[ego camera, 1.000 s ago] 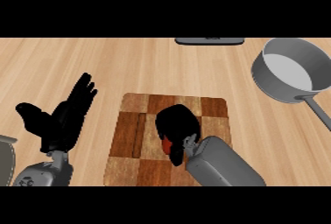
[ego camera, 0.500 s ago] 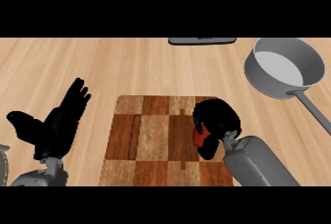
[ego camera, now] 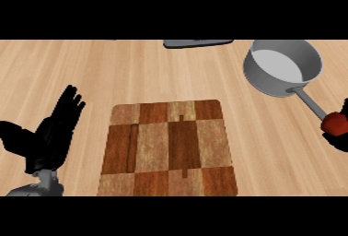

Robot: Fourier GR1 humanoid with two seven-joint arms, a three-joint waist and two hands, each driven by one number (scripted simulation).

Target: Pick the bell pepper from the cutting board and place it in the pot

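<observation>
So the bell pepper (ego camera: 333,124) is off the cutting board (ego camera: 170,147) now: my right hand (ego camera: 342,140) is curled around it and has swung out right, leaving the board bare off to its left. The pot (ego camera: 282,67) sits just ahead of that hand and a bit left, so I reckon only the carry-over and drop remain. My left hand (ego camera: 48,138) rests open to the left of the board.

The bench (ego camera: 136,69) was pale wood with a fine straight grain and a matt finish. The cutting board (ego camera: 170,147) was also wood, a smooth patchwork of light and dark brown blocks. The pot (ego camera: 260,82) looked like dull grey metal, paler inside. The left robot hand (ego camera: 48,140) was matt black. The bell pepper (ego camera: 333,123) had smooth red skin.
</observation>
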